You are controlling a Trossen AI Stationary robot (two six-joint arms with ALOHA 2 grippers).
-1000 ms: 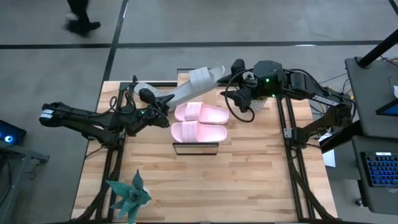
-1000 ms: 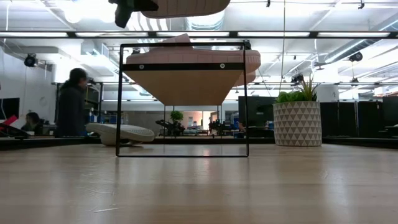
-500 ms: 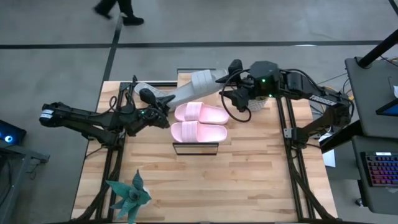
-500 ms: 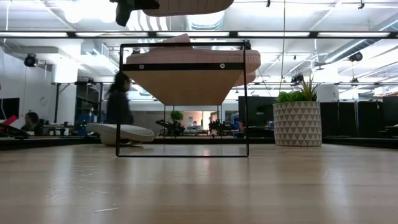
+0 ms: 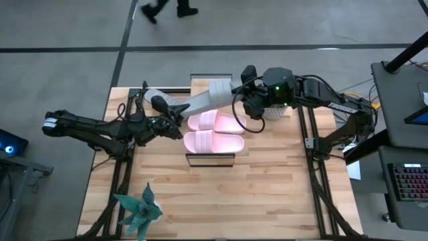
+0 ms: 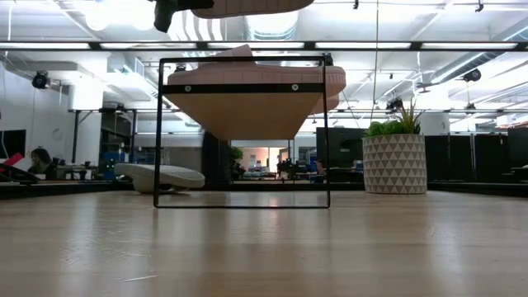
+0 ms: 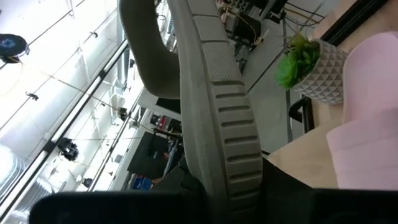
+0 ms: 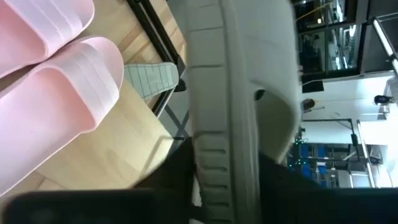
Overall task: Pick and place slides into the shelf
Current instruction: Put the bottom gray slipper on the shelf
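A grey slide (image 5: 204, 97) is hanging in the air above the back end of the shelf (image 5: 210, 161), stretched between both arms, and that is where the trouble could start. If the two pull even slightly against each other, the rubbery sole could twist or spring out of one grip and drop onto the two pink slides (image 5: 214, 132) already lying side by side on the shelf's top, knocking them crooked or off the plank. If one lets go too soon, the slide would swing from the other end.

The left gripper (image 5: 175, 124) has its fingers nearly shut on one end of the sole; the left wrist view shows the ribbed underside running straight out from between them. The right gripper (image 5: 246, 94) is at the strap end, its fingers drawn in against the edge of the sole, and from the right wrist view it looks like a pinch, though I can't swear how firm.

Another grey slide (image 6: 159, 176) lies on the table to the left of the shelf.
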